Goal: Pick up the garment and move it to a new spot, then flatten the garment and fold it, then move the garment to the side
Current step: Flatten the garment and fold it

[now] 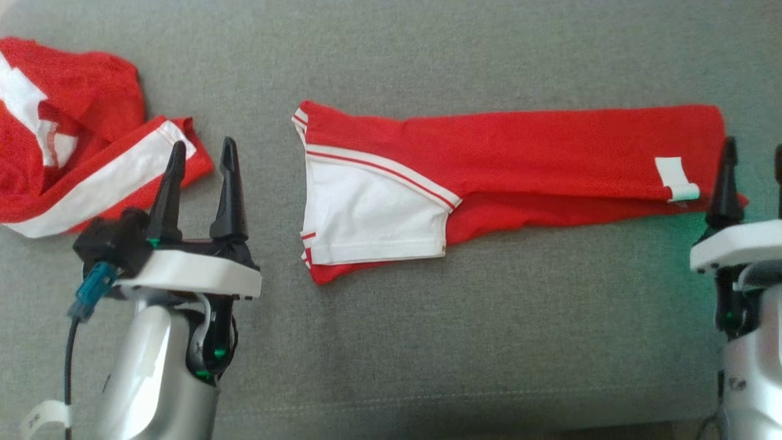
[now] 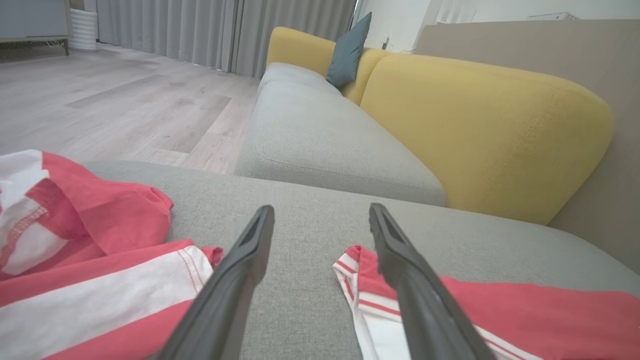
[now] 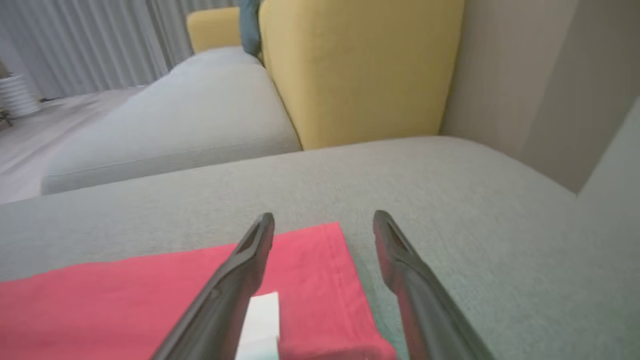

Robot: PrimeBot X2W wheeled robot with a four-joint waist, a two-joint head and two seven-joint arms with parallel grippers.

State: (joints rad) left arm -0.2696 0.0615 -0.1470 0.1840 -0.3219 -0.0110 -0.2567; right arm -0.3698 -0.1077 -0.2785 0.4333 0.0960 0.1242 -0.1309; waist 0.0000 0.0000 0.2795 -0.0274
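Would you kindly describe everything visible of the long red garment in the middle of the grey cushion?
The red garment lies flat on the grey cushion, folded into a long narrow strip running left to right in the head view. It looks like soft knit fabric. At its left end lies a white sleeve with red-and-white striped trim; near its right end sits a small white label. The open right gripper stands at that end; contact cannot be told.

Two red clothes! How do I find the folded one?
Look at the grey sofa cushion. In its middle lies the folded garment, a long flat strip. Unlike the crumpled garment on the left, it lies smooth, with a white tag.
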